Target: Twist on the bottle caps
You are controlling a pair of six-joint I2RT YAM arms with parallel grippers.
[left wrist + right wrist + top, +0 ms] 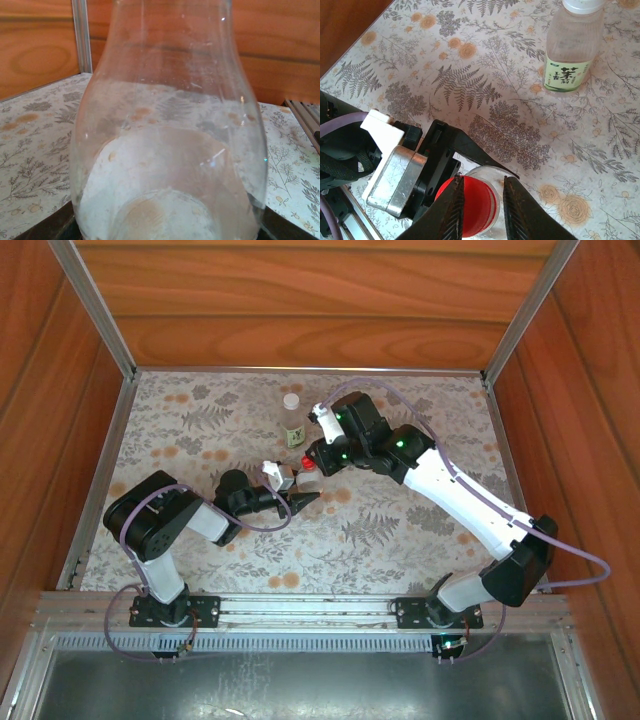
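My left gripper [300, 488] is shut on the short clear bottle [165, 125], whose body stands close in front of the left wrist camera between the dark fingers [50, 227]. The red cap [477, 205] sits on this bottle's [490, 171] neck. My right gripper [483, 180] has its jaws at the cap, not round it: one finger crosses over it, the other stands a sliver off. In the top view both grippers meet at the table's middle, at the red cap [308, 464]. The green-labelled bottle [292, 422] stands upright behind them with the white cap [291, 399] on it.
The floral table cover [400, 530] runs to wooden walls on three sides, with metal rails [100, 470] along the edges. The green-labelled bottle [570, 47] stands a short way beyond the right gripper. The left arm's grey and white wrist parts [395, 170] sit beside the right fingers.
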